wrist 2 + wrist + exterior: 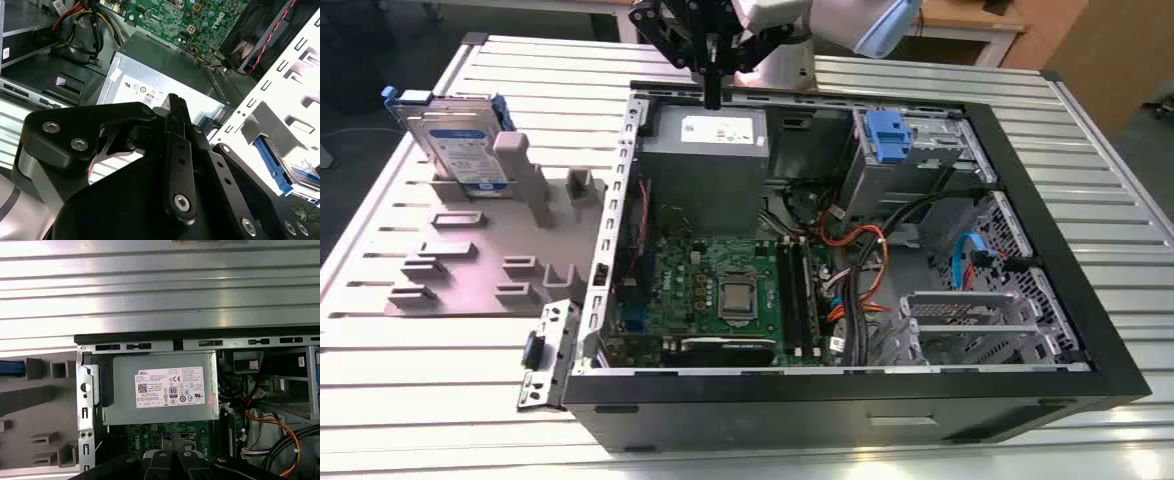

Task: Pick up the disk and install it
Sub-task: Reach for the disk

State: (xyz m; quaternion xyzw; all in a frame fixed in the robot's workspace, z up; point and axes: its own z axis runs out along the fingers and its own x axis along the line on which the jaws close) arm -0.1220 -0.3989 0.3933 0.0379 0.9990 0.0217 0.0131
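The disk (pixel 456 140), silver-grey with a white-and-blue label and a blue bracket, stands on edge in a grey holder (pixel 467 250) at the exterior view's left, outside the computer case (pixel 1041 230). My gripper (pixel 714 98) hangs over the case's far edge, just above the power supply (pixel 707 135), well to the right of the disk. Its black fingers (pixel 175 105) are pressed together with nothing between them. In the first wrist view the gripper (pixel 170 459) sits over the motherboard side of the power supply (pixel 160 390), and a blue strip of the disk's bracket (pixel 11 368) shows beside the holder.
Inside the open case lie a green motherboard (pixel 720 290), bundled cables (pixel 854 250), a grey drive cage with a fixed blue handle (pixel 887 135) and a second metal cage (pixel 967 320). The ribbed metal table (pixel 427 400) surrounds the case.
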